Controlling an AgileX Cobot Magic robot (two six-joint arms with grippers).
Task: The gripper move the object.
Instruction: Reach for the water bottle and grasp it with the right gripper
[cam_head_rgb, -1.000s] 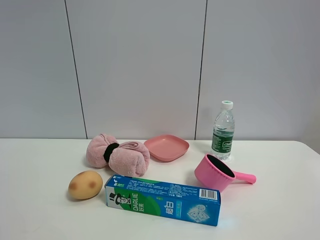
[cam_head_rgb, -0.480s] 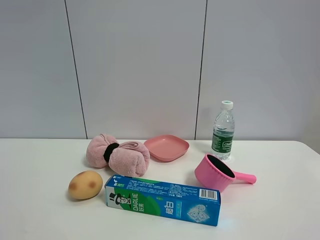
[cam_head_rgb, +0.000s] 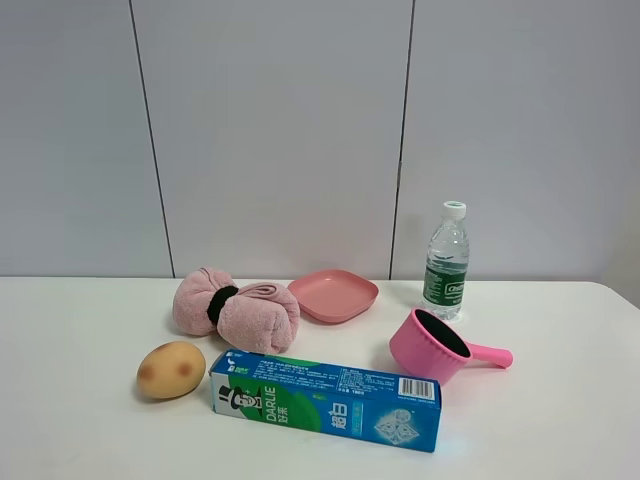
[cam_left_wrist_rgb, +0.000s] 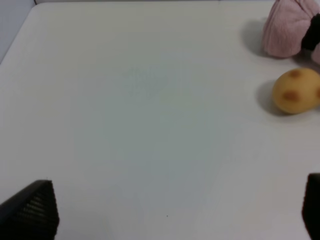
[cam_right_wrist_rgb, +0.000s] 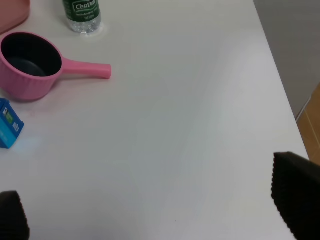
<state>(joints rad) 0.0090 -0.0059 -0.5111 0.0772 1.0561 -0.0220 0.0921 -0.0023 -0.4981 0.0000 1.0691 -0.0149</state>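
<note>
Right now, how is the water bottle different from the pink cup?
The water bottle is tall, clear and capped in white; the pink cup is low, opaque and open-topped. The cup has a side handle; the bottle has none. Both sit on the white table.

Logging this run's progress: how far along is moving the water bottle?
Done: nothing. The water bottle stands upright at the back of the table, behind the pink handled cup. In hand: nothing. The left gripper and the right gripper are open, holding nothing. Left: reach, grasp and move the bottle.
</note>
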